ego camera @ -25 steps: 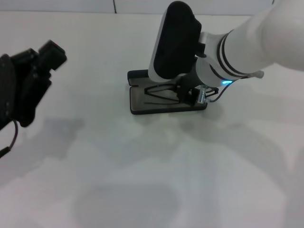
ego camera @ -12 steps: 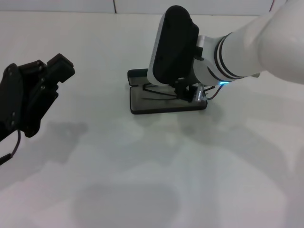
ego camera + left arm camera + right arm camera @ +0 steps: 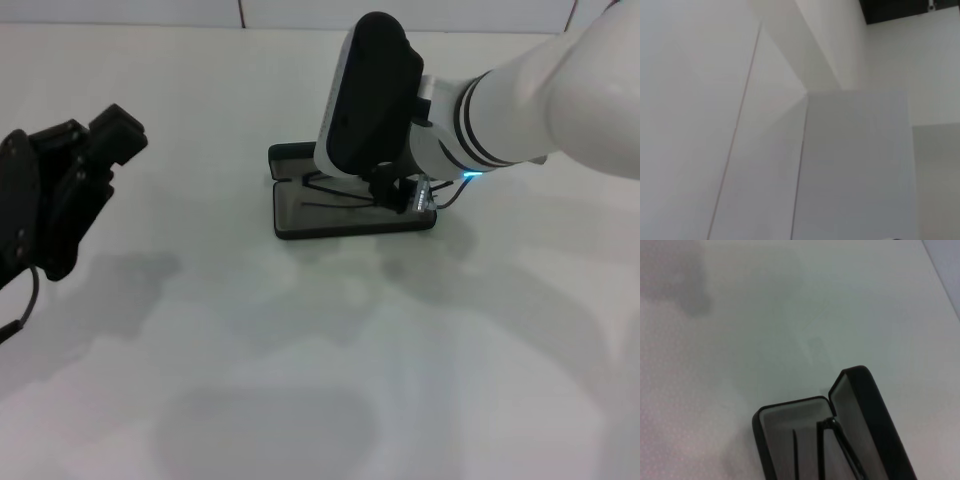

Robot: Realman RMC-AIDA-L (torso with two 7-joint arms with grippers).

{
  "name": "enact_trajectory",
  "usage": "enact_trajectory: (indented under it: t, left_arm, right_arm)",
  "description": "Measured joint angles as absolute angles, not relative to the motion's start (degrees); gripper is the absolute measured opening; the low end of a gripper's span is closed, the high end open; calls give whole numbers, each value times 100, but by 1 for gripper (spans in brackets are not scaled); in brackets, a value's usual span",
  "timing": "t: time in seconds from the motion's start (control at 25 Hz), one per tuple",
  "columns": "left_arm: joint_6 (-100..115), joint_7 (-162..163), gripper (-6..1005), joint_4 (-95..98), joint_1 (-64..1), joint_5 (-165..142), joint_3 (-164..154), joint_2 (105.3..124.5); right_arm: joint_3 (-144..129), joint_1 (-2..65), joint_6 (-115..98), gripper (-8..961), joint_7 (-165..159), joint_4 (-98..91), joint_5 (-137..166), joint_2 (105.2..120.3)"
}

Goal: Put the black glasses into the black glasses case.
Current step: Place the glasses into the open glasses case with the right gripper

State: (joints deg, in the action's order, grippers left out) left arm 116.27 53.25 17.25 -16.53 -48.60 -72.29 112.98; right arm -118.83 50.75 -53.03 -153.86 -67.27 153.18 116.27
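Observation:
The black glasses case (image 3: pixel 300 226) lies open on the white table, grey lining up, its lid (image 3: pixel 288 158) tilted back behind it. The black glasses (image 3: pixel 335 193) are inside the open case, their thin temple arms running across the lining. My right gripper (image 3: pixel 397 196) hangs right over the case's right half, at the glasses' frame, and its wrist hides the contact. The right wrist view shows the case (image 3: pixel 762 432), its lid (image 3: pixel 871 415) and the glasses (image 3: pixel 832 426) from close above. My left gripper (image 3: pixel 112 136) is raised far to the left, away from the case.
White tabletop (image 3: pixel 300 380) all around the case, carrying only the arms' shadows. A seam in the surface (image 3: pixel 240 14) runs at the far edge. The left wrist view shows pale wall panels (image 3: pixel 790 125) and a dark area at the top right.
The right wrist has shifted slightly back over the case, and the glasses' temples now lie nearer the hinge side. The left arm sank a little.

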Motion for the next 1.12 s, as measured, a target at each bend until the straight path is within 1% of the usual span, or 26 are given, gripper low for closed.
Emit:
enact_trajectory:
  t: [0.84, 1.12]
  left_arm:
    - [11627, 5317, 65, 1688, -1641, -4883, -7189, 11303]
    - [11627, 5321, 66, 1688, -1653, -4896, -7188, 11302]
  right_arm:
    - [-11961, 4998, -5188, 261, -15390, -6827, 15363, 11628]
    - [-11960, 4515, -5316, 260, -15390, -7421, 15492, 11627]
